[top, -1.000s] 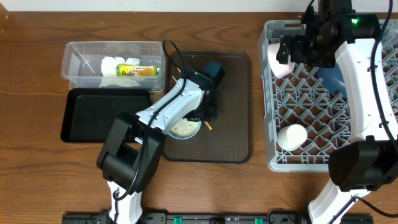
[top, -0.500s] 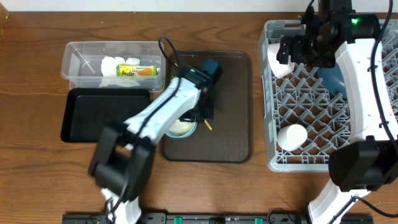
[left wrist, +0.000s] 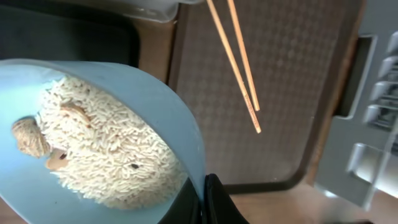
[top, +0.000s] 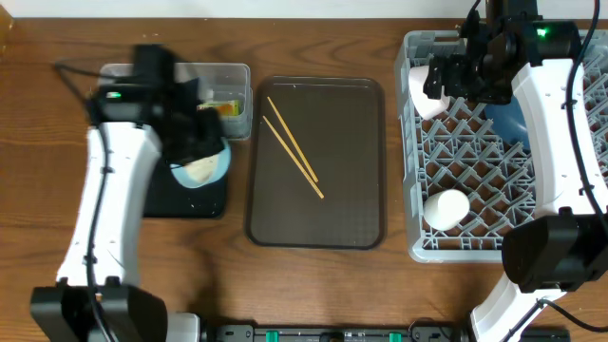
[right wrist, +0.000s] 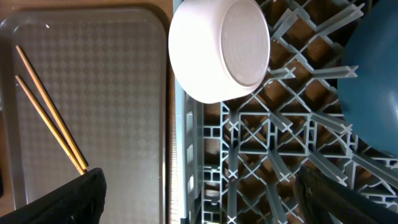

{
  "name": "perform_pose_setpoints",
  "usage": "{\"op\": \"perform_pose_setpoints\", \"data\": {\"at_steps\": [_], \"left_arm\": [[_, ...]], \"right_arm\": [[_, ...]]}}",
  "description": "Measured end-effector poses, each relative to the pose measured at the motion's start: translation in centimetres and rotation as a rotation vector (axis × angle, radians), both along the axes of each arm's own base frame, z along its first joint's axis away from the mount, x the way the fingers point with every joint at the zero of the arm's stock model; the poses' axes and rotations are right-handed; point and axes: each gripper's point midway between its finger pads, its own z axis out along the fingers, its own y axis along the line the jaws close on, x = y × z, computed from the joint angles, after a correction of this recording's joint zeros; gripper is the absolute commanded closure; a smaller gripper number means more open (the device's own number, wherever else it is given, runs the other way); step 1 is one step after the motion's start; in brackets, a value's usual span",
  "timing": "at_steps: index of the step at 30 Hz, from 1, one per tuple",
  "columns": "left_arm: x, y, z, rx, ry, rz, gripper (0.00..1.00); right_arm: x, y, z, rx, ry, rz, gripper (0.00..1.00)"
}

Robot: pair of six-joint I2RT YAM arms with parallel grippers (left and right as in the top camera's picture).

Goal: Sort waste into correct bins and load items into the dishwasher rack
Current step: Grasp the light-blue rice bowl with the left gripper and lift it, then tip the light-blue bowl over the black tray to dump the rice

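Note:
My left gripper [left wrist: 202, 200] is shut on the rim of the light blue bowl [left wrist: 93, 93], which holds white rice [left wrist: 106, 155]. In the overhead view that bowl [top: 201, 168] hangs over the black tray bin [top: 195, 202]. Two chopsticks [top: 293, 147] lie on the brown serving tray [top: 351, 190]. My right gripper [right wrist: 205, 199] stands open above the left edge of the dishwasher rack [right wrist: 267, 155], right by the white bowl [right wrist: 217, 50]. The rack [top: 475, 161] also holds the dark blue plate [top: 508, 123] and a white cup [top: 445, 209].
The clear tub [top: 228, 76] sits behind the black tray, mostly hidden by my left arm; a bit of the snack wrapper [top: 226, 108] peeks out. Bare wooden table [top: 313, 285] lies in front of the trays.
My left arm has swung the bowl of rice off the brown tray to the left, over the black tray. The chopsticks now lie uncovered. The right arm has stayed put.

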Motion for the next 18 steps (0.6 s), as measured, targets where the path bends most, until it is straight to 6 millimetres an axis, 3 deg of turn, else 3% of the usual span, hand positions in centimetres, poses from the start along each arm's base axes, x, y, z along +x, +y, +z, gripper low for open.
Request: {"op": "perform_pose_setpoints", "data": {"at_steps": [11, 18], "left_arm": [[1.1, 6.0, 0.2, -0.453, -0.143, 0.036, 0.94], [2.5, 8.5, -2.7, -0.761, -0.116, 0.16, 0.94]], "right_arm": [[-0.1, 0.0, 0.0, 0.0, 0.003, 0.0, 0.06], [0.0, 0.0, 0.0, 0.0, -0.001, 0.0, 0.05]]}}
